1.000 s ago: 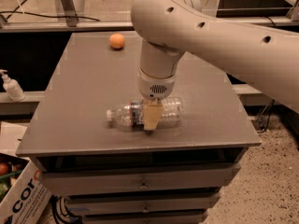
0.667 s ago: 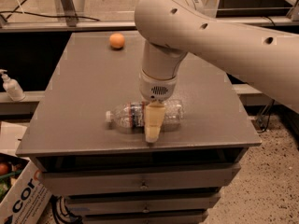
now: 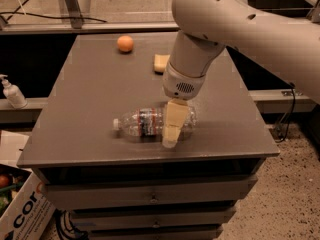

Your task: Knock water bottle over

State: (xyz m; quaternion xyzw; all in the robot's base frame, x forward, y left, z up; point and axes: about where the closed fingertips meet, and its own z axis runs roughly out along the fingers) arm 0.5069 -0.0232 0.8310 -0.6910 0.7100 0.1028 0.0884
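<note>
The water bottle (image 3: 145, 124), clear ribbed plastic with a white cap and a red-white-blue label band, lies on its side on the grey cabinet top (image 3: 90, 94), cap pointing left. My gripper (image 3: 171, 134) hangs from the large white arm and points down in front of the bottle's right half, its tip near the front edge. It covers part of the bottle's body.
An orange (image 3: 125, 44) sits at the back of the top. A yellow sponge (image 3: 161, 63) lies behind the arm. A small white pump dispenser (image 3: 12, 92) stands on a ledge at the left. A cardboard box (image 3: 20, 209) is on the floor at lower left.
The arm has swung up and to the right, uncovering the sponge behind it. The gripper has risen slightly over the bottle, which still lies on its side.
</note>
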